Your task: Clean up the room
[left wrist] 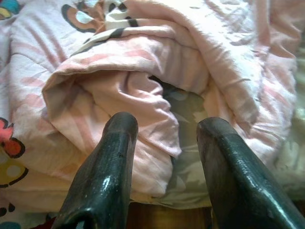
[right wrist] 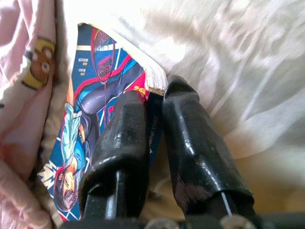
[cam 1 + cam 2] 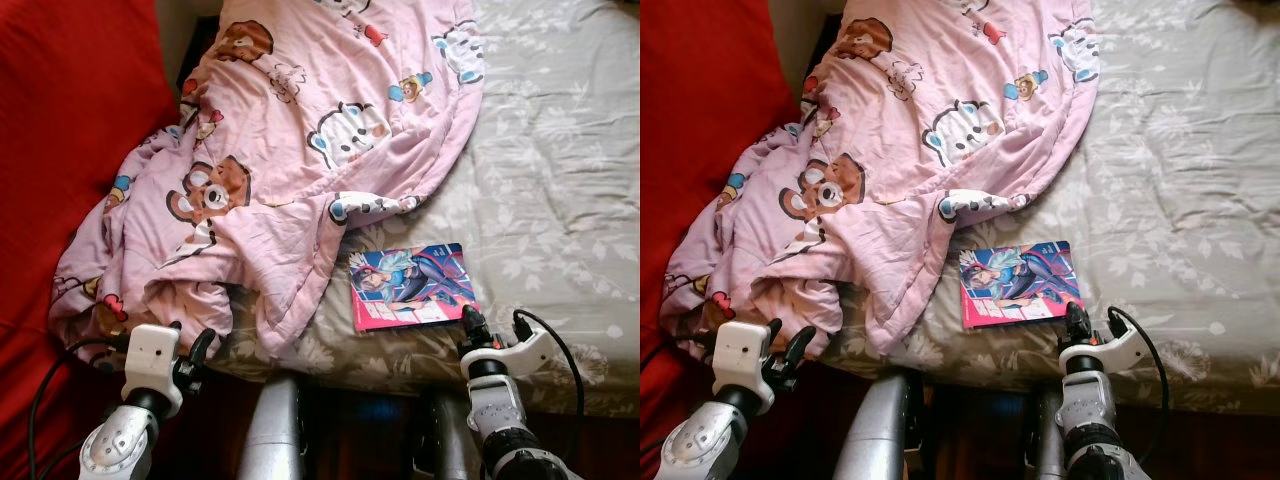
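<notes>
Nearest the camera, two silver arms rise from the lower edge of the head views. The left claw [image 3: 196, 352], its two long black fingers [image 1: 107, 167] spread apart, hovers at the near edge of the bed just before a bunched fold of the pink cotton blanket printed with cartoon bears and cats [image 3: 300, 150]; nothing lies between the fingers. The right claw [image 3: 470, 322] sits at the near right corner of a thin paperback comic book with a bright blue, red and pink illustrated cover [image 3: 412, 286]. In the right wrist view its fingers [image 2: 121, 143] stand close together with the book's corner and spine edge between them, one finger over the cover, so the claw is pinching the book. The book lies flat on the grey bedsheet with a pale leaf pattern [image 3: 560, 170], near the bed's front edge, just beside the blanket's lower right hem. The blanket lies crumpled across the bed's left half, spilling toward a red fabric surface [image 3: 70, 110] at the left.
</notes>
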`<state>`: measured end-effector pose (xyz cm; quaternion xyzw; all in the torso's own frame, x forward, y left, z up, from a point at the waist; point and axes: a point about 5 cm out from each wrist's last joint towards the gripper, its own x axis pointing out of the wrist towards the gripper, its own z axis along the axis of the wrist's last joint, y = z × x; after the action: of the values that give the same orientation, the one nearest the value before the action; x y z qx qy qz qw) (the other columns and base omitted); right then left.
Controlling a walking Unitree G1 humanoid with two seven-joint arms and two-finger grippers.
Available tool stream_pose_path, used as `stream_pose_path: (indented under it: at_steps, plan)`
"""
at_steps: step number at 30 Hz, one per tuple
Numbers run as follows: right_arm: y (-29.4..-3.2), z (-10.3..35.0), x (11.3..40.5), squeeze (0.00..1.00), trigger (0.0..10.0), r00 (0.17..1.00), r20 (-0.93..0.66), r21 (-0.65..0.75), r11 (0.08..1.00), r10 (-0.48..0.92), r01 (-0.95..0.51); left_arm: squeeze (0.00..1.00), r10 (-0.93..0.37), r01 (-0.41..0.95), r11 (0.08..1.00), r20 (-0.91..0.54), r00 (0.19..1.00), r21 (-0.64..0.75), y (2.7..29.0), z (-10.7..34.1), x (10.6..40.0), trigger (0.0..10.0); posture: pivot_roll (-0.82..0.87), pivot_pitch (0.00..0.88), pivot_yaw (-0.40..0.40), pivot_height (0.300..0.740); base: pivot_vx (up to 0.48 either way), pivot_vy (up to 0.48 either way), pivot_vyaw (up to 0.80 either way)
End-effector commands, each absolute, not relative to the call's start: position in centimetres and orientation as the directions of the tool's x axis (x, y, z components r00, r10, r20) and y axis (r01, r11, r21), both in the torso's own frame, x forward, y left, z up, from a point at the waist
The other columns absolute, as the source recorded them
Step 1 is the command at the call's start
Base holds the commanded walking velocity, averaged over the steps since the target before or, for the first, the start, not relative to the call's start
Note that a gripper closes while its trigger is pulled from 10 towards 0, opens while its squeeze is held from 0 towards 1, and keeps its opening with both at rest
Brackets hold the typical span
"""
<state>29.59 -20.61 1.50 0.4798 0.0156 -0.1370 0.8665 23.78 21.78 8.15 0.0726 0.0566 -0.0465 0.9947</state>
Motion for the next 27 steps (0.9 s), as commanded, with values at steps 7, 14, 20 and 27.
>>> stream_pose_path:
  at_steps: [7, 14, 20, 27]
  plan:
    - [-22.3, 1.2, 27.1, 0.00, 0.0, 0.921, -0.130, 0.672, 0.650, -0.367, 0.354, 0.00, -0.060, 0.078, 0.987, -0.122, 0.991, 0.142, 21.6, 7.0, 24.8, 10.0, 0.13, 0.150, 0.096, 0.623, 0.000, 0.000, 0.00]
    - [-20.8, 5.0, 28.7, 0.00, 10.0, 0.978, 0.026, 0.415, 0.892, -0.209, 0.180, 0.00, -0.005, 0.011, 0.999, -0.122, 0.993, 0.051, 21.3, 5.9, 25.7, 10.0, 0.04, 0.063, 0.072, 0.623, 0.000, 0.000, 0.00]
    - [-18.6, 6.5, 28.5, 0.00, 10.0, 0.997, 0.064, 0.181, 0.983, -0.043, 0.031, 0.00, 0.013, -0.012, 1.000, -0.126, 0.992, 0.010, 20.8, 4.9, 25.8, 10.0, 0.01, 0.027, 0.040, 0.623, 0.000, 0.000, 0.00]
    - [-18.1, 7.3, 28.2, 0.00, 10.0, 0.996, 0.072, 0.166, 0.985, -0.051, 0.038, 0.00, 0.041, -0.041, 0.999, -0.150, 0.988, -0.001, 20.6, 3.9, 25.7, 10.0, -0.01, 0.003, 0.016, 0.628, 0.000, 0.000, 0.00]
